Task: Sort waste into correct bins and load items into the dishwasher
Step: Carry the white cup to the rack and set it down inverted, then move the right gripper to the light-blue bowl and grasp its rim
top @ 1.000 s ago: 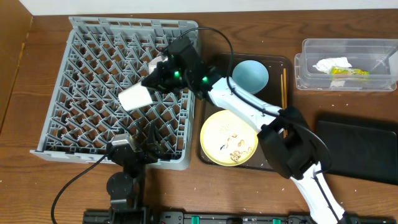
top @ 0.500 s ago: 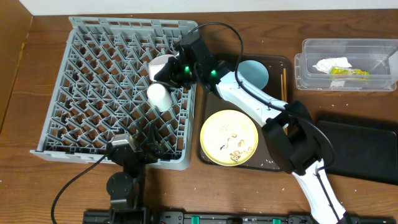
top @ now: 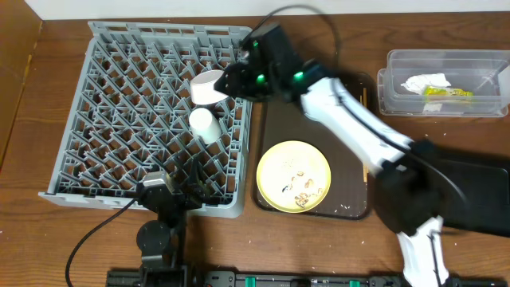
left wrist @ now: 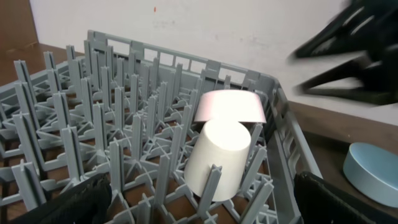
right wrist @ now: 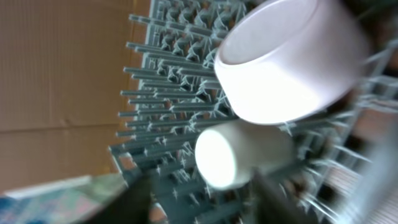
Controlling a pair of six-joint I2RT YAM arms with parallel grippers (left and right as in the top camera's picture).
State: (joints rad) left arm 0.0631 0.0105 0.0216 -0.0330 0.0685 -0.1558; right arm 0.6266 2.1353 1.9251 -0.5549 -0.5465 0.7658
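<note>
The small white cup (top: pixel 205 123) stands among the pegs of the grey dishwasher rack (top: pixel 119 96), just in front of the pale pinkish-white bowl (top: pixel 209 85). My right gripper (top: pixel 231 82) hovers over the rack's right edge beside that bowl, open and apart from the cup (right wrist: pixel 239 152). Near the rack's front edge my left gripper (top: pixel 171 194) stands open, with only pegs between its fingers (left wrist: pixel 74 202). The yellow plate (top: pixel 293 175) carries pale crumbs (top: pixel 299 189). The light blue bowl (left wrist: pixel 373 174) shows in the left wrist view.
The plate sits on a dark brown tray (top: pixel 351 209). A clear tub (top: pixel 446 82) at the back right holds a white napkin (top: pixel 422 81) and a yellow-green wrapper (top: pixel 448 92). A flat black bin (top: pixel 470 191) lies at the right, partly under my right arm.
My right gripper carried the cup rightward across the rack, opened and let it go beside the pinkish bowl. The gripper then drew back up and to the right.
</note>
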